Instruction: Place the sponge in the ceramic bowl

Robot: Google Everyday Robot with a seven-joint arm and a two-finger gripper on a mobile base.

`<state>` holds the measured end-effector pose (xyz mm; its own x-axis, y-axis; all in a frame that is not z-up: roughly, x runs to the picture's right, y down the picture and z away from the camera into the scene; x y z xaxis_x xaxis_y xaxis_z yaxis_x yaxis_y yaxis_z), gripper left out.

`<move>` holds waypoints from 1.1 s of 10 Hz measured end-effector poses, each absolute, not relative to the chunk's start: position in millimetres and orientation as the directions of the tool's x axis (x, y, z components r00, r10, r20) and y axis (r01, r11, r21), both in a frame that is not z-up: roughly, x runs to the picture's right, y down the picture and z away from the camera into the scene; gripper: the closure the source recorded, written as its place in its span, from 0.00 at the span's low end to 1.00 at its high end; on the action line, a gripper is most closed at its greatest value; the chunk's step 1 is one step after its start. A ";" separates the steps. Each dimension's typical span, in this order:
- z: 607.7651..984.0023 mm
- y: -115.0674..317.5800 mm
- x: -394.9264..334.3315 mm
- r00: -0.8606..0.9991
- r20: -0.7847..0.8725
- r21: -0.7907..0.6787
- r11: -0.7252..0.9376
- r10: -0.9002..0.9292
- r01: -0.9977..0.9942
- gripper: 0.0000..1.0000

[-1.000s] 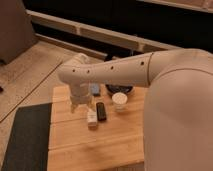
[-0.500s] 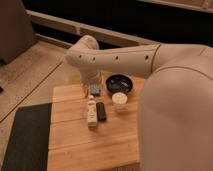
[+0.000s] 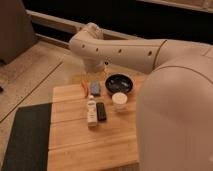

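Sponge (image 3: 95,88) on tabletop (image 3: 85,145), frame centre, just left of ceramic bowl (image 3: 119,83); tool (image 3: 96,70) above it, whether open or closed cannot tell. Likely next: descend, grasp.

Table: we see a wooden table (image 3: 75,145) made of light planks.
Back row: a thin orange-red piece (image 3: 84,90), the blue-grey sponge (image 3: 95,88) just beside it, and the black ceramic bowl (image 3: 119,83) further right.
Middle: a white cup (image 3: 120,101) sits near the bowl.
Front: a small white thing (image 3: 91,111) and a black bar (image 3: 101,111) lie side by side.
Gripper: the gripper (image 3: 94,75) hangs over the back edge, near the sponge.
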<state>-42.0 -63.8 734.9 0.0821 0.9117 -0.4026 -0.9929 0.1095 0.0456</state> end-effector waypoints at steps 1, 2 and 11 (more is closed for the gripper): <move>734.4 -63.8 -42.9 0.084 -0.401 0.043 0.111 0.912 -0.993 0.35; 732.8 -63.3 -44.3 0.089 -0.399 0.036 0.113 0.913 -0.993 0.35; 781.8 -64.5 -49.6 0.298 -0.326 -0.140 0.266 0.897 -0.954 0.35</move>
